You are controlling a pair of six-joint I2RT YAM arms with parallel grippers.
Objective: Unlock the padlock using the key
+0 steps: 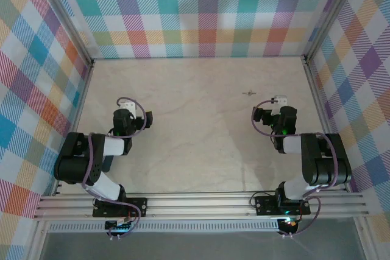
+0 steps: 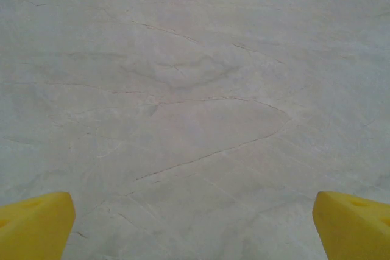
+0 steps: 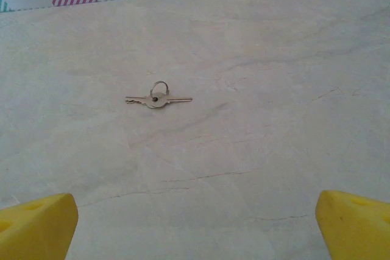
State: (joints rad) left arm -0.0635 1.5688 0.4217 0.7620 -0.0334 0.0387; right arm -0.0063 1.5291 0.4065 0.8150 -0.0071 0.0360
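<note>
The key (image 3: 157, 100) is a thin silvery sliver on a small ring, lying flat on the pale marbled table ahead of my right gripper (image 3: 196, 226). In the top view the key (image 1: 250, 93) rests a little up and left of the right gripper (image 1: 278, 103). That gripper's yellow fingertips (image 3: 36, 226) stand wide apart with nothing between them. My left gripper (image 2: 194, 226) is open too, over bare table, with its yellow fingertips (image 2: 33, 226) at the frame corners. In the top view the left gripper (image 1: 127, 111) sits at the left. The padlock is out of view.
Plaid walls (image 1: 207, 10) enclose the table (image 1: 195, 132) at the back and on both sides. An aluminium rail (image 1: 201, 204) carrying both arm bases runs along the near edge. Purple cables (image 1: 141, 114) loop beside each wrist.
</note>
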